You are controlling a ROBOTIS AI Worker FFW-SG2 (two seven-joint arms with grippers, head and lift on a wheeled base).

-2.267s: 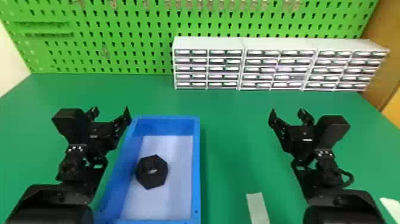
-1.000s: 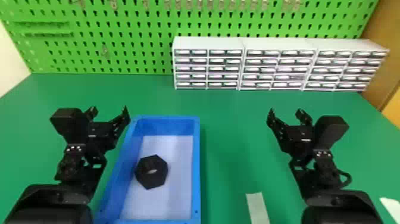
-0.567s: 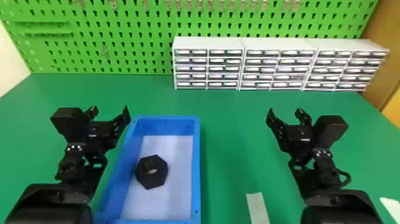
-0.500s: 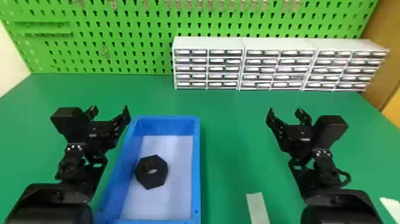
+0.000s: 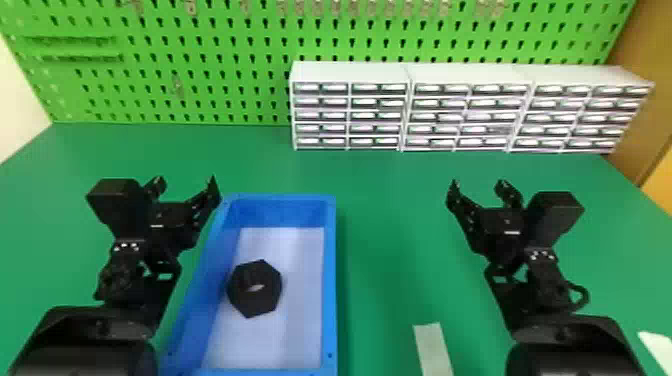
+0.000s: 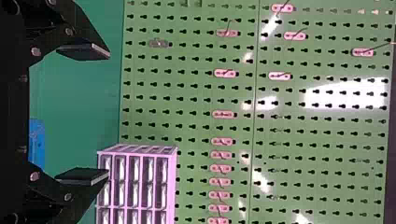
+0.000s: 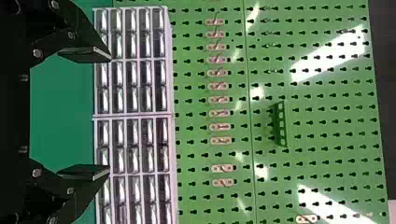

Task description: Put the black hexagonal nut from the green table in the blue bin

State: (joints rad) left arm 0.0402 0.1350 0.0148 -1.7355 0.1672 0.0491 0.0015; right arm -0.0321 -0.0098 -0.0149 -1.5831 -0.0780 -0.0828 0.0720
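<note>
Bench (image 5: 390, 280) supports the blue bin (image 5: 330, 280). Left claw (image 5: 186, 186), near the bin, and right claw (image 5: 477, 187), well apart from it, both have fingers spread. Inside the bin lies the black hexagonal nut (image 5: 266, 301).

The left pincer (image 5: 186, 183) and right pincer (image 5: 477, 185) both point forward, fingers spread apart.

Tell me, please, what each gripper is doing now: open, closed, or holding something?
Left gripper: open, holding nothing.
Right gripper: open, holding nothing.
</note>
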